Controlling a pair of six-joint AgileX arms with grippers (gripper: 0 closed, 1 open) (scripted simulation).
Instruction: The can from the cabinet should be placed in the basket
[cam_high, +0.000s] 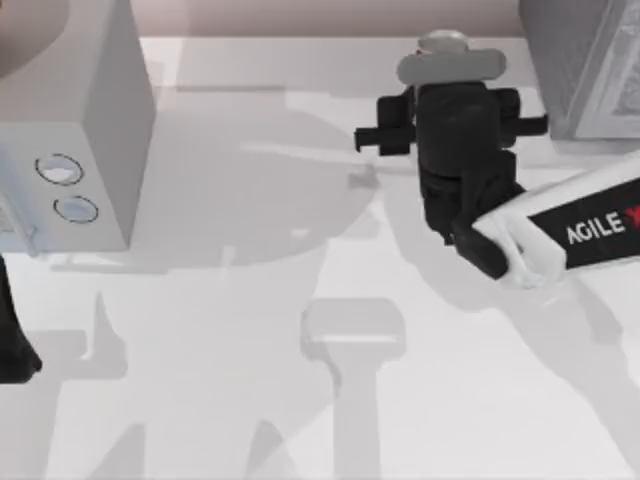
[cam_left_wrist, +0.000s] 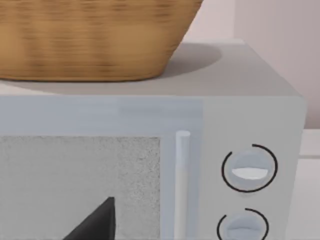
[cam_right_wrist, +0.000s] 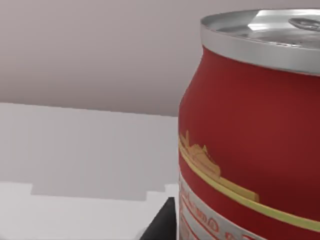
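Wicker basket (cam_left_wrist: 90, 40): sits on top of the pale box (cam_high: 95, 130) at the table's left, well apart from the can.
Left arm (cam_high: 12, 340): parked at the left edge, in front of the pale box.
Step in hand: likely carrying the can (cam_right_wrist: 250, 130) away from the cabinet.
Right gripper (cam_high: 452, 110): right of centre near the back, close against the upright can; I cannot tell whether it is clamped on it.
Next move: a long sweep left, getting lower, to the middle of the table.
In the way: the pale box's height.
Cabinet (cam_high: 590, 60): back right corner, just beside the right arm.
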